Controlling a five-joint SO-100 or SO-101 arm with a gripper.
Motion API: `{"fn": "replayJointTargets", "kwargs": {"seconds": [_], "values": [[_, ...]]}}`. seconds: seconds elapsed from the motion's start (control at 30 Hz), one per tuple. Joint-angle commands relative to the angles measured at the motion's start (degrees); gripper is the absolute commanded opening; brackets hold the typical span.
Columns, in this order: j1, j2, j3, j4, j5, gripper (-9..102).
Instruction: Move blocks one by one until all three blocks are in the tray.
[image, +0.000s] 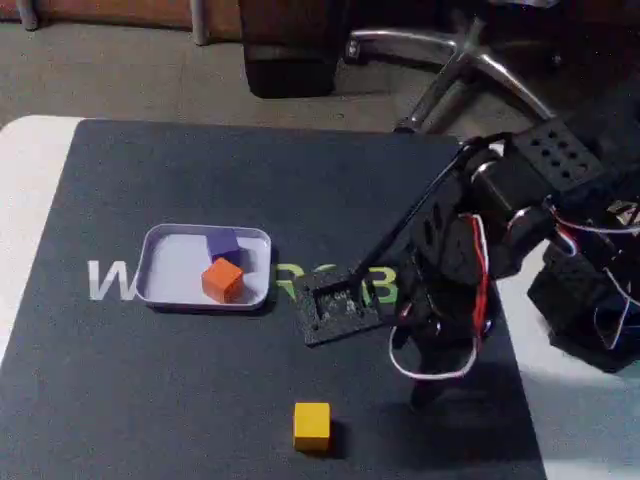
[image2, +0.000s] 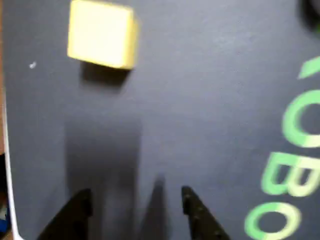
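We see the fixed view from high above and well back, tilted down over the dark mat (image: 200, 380), with the floor and a chair base (image: 450, 60) at 12 o'clock and the arm (image: 480, 250) at 3 o'clock. Our wrist view sits close over the mat (image2: 200, 100), looking nearly straight down, with its fingertips (image2: 80, 205) entering at 6 o'clock. Both views share the yellow block (image: 311, 426) (image2: 101, 34), at 6 o'clock in the fixed view and 11 o'clock in the wrist view, and the green lettering (image: 375, 288) (image2: 295, 170).

1. Yellow block (image2: 102, 34) sits top left on dark mat (image2: 200, 100).
2. Gripper (image2: 136, 200) at bottom edge, fingertips parted, nothing between, well apart from block.
3. Green letters (image2: 292, 160) at right.
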Motion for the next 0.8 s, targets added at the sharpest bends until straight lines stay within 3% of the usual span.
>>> {"fn": "replayJointTargets", "kwargs": {"seconds": [0.0, 0.77], "values": [[-1.23, -2.55, -4.57, -0.35, 2.29, 21], [-3.52, -7.56, -18.19, 5.27, 8.79, 21]]}}
